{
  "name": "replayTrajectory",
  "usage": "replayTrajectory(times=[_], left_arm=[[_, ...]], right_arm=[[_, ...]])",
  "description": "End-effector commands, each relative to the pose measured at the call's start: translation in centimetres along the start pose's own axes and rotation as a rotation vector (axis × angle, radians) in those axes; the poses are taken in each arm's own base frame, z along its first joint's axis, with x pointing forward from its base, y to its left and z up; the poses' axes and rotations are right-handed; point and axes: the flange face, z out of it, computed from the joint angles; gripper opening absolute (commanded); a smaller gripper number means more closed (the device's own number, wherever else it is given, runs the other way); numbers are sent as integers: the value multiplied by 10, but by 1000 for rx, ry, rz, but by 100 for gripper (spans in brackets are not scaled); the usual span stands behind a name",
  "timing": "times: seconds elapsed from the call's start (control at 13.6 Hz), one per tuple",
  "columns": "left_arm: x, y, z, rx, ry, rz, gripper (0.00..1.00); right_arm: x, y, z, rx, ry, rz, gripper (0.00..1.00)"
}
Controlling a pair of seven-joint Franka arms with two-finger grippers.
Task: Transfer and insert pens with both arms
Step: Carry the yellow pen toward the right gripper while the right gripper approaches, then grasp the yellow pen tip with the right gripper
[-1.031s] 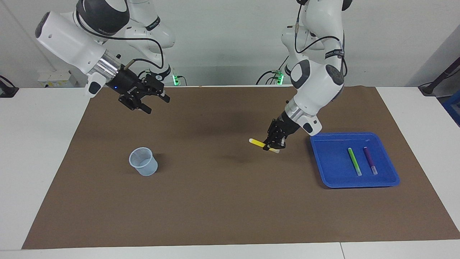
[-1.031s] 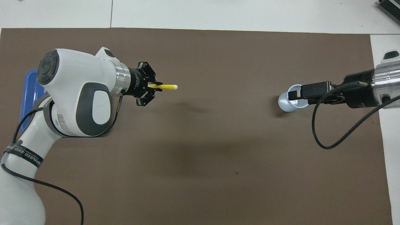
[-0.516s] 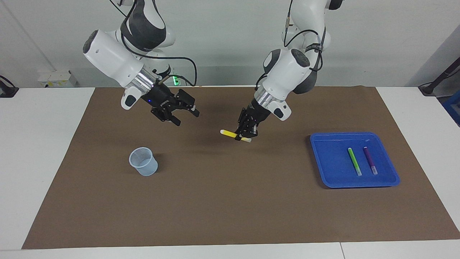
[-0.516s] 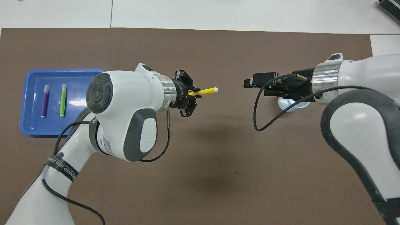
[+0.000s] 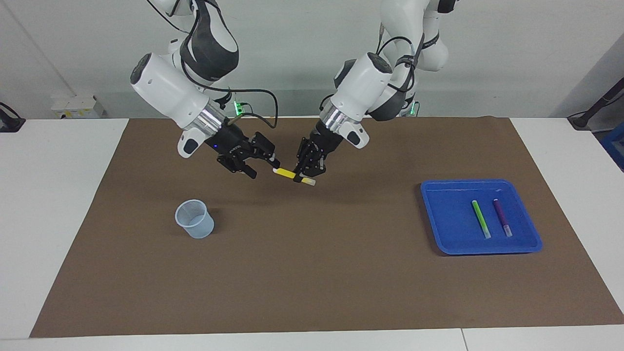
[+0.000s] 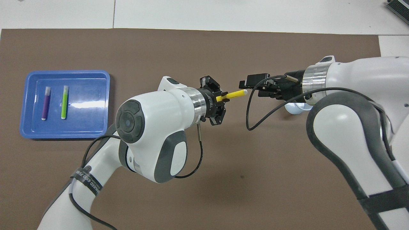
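Both arms have closed in over the middle of the mat: the left gripper (image 5: 307, 170) clamps the yellow pen (image 5: 292, 175), whose free tip reaches the spread fingers of the right gripper (image 5: 263, 165). Green pen (image 5: 480, 219) and purple pen (image 5: 501, 217) lie in the blue tray (image 5: 438, 219) at the left arm's end.

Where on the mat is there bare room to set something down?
Bare brown mat runs between the cup and the blue tray, along the edge farthest from the robots. Crowded: mid-mat, where both claws meet at the yellow pen.
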Motion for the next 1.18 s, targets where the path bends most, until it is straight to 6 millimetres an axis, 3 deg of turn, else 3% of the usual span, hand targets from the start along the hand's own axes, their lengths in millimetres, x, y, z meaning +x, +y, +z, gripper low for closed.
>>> replayTrajectory(times=[0.0,0.29,0.74,1.1], left_arm=[[-9,-12,5,-31,-28,-14,0],[-12,-16,6,-89,-59,-11,0],[-7,-11,9,-106,-60,-17,0],[-8,-12,8,-108,-62,-16,0]], right_arm=[[-2,-2,7,16,6,26,84],[-1,-1,6,16,0,28,61],[1,3,-14,19,-30,33,58],[2,2,-15,13,-24,26,45]])
